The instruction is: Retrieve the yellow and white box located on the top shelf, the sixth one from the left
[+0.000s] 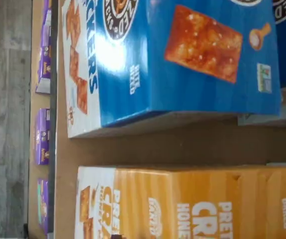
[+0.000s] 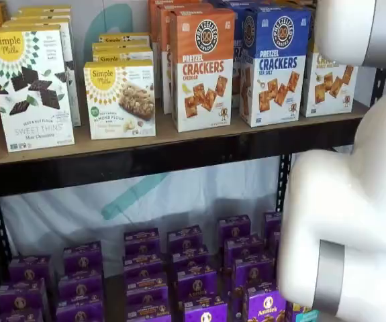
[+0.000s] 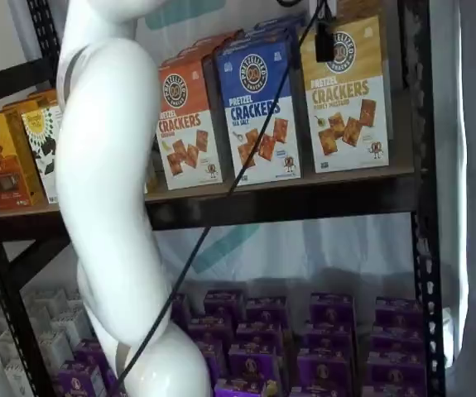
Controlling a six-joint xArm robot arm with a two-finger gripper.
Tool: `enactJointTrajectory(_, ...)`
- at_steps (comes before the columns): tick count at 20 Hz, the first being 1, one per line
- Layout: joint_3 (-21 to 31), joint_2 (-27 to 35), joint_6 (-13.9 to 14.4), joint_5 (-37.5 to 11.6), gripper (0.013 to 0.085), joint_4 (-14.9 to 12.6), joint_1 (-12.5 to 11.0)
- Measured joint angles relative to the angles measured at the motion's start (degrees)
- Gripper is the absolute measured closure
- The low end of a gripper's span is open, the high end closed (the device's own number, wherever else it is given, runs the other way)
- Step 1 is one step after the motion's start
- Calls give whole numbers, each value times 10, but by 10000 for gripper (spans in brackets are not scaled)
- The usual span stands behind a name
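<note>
**Pincer hangs at the pretzel crackers**

We see the pincer (image 3: 324, 41) spread wide and gripping nothing, in front of the yellow and white box (image 3: 347, 99). The box stands upright on the top shelf (image 3: 304, 198), just beside the blue-topped cracker box (image 3: 258, 112).

my tan wooden top shelf (image 3: 304, 184) carries the upright yellow and white box (image 3: 347, 99) beside a blue-topped cracker box (image 3: 258, 112).

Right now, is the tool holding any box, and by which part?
Nothing is held. The tool's fingers hang in front of the yellow box, not closed on it.
</note>
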Motion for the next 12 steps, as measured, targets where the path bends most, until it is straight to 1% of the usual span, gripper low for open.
enactJointTrajectory(1, -3, 1, 1, 4, 130, -5, 2)
enactJointTrajectory(5, -20, 9, 6, 27, 130, -38, 13)
enactJointTrajectory(12, -51, 25, 16, 71, 130, -84, 30)
